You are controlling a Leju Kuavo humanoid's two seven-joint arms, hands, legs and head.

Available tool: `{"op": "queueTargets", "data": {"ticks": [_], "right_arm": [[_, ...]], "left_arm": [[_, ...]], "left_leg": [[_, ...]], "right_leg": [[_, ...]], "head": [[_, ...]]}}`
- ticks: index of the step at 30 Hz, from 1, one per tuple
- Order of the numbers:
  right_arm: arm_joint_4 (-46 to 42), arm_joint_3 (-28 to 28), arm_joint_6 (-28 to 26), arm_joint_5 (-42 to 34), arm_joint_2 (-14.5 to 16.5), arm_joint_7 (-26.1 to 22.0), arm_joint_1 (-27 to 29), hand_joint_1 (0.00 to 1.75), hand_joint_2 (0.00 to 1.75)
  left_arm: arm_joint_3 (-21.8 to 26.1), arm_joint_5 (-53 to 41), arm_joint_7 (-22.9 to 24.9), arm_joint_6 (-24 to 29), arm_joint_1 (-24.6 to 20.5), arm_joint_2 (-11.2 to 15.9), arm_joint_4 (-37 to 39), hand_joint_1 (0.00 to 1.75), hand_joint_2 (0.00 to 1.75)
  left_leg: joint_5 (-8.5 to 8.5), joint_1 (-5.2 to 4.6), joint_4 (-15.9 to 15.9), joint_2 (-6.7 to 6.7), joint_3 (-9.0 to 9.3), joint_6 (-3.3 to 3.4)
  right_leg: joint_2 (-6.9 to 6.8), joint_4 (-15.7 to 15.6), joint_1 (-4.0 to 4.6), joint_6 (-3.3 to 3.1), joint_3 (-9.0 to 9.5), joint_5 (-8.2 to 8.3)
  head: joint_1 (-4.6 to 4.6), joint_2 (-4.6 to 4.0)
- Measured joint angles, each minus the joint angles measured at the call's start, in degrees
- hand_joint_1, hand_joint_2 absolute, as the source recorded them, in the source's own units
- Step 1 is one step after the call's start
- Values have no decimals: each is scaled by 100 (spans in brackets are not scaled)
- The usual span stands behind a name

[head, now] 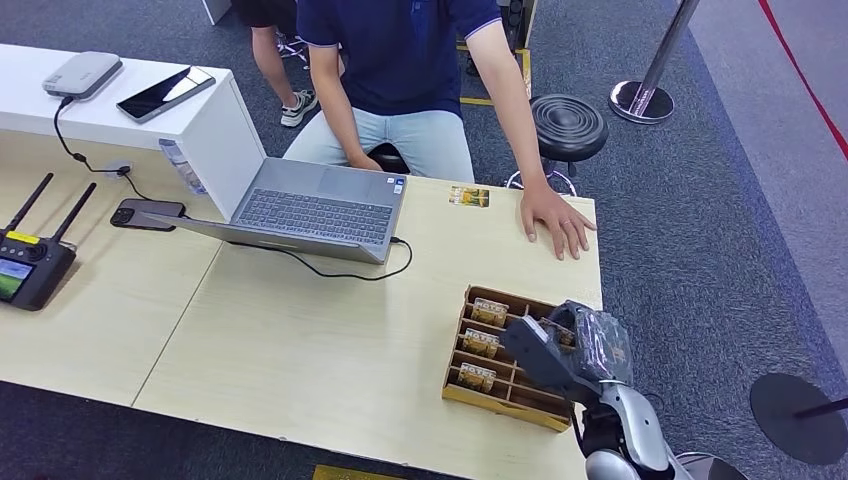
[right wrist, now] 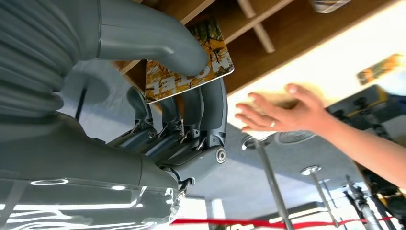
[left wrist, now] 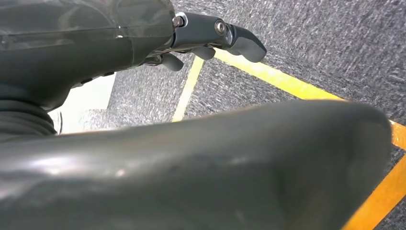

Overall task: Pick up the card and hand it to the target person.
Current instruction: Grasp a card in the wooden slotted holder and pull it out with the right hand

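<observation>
Right hand is positioned over the near right part of the table, above the wooden tray; in the right wrist view the right hand grasps the card, thumb pressed on its printed face and the fingers behind it; the card is at the tray, directly in front of its dividers. The tray stands at the near right edge of the table and is split by slats into compartments; further cards lie in its left compartments, stacked row by row. Left hand hangs over grey carpet marked with yellow lines; fingers curled in, nothing between them.

Beyond the tray, a person's hand rests flat on the far right edge of the table, well apart from the tray; another card lies just beside it toward the laptop. A laptop stands open at the centre far side, its cable looping across the surface; a phone and a remote controller with two antennas lie at the left.

The person sits behind the table; a black stool stands beside them. The surface is light wood; the floor is grey carpet; a barrier post stands at the far right
</observation>
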Motion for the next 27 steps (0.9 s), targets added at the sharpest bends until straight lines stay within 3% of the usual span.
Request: {"op": "queueTargets", "data": {"ticks": [8,16,20,27], "right_arm": [[-455,-63,-704,-1574,24,-1068,41,131,175],[-1074,-252,-879,-3298,82,-1925,-30,131,175],[-1085,-275,-885,-3240,91,-1897,-228,131,175],[-686,-246,-1075,-1933,155,-1443,-792,131,175]], "left_arm": [[-8,56,-9,-19,0,-1,0,0,0],[-60,90,-20,-73,-1,-2,0,0,0],[-120,34,-21,-113,-5,-1,0,0,0],[-259,-117,-17,-156,-28,-1,0,0,0]], "left_leg": [[0,0,0,0,0,0],[0,0,0,0,-1,0],[0,0,0,0,-2,0],[0,0,0,0,-3,0]], "right_leg": [[3,0,0,0,-1,0],[2,0,0,0,0,0],[2,0,0,1,0,1],[0,1,0,2,0,2]], "head": [[0,0],[1,0],[0,0],[-1,0]]}}
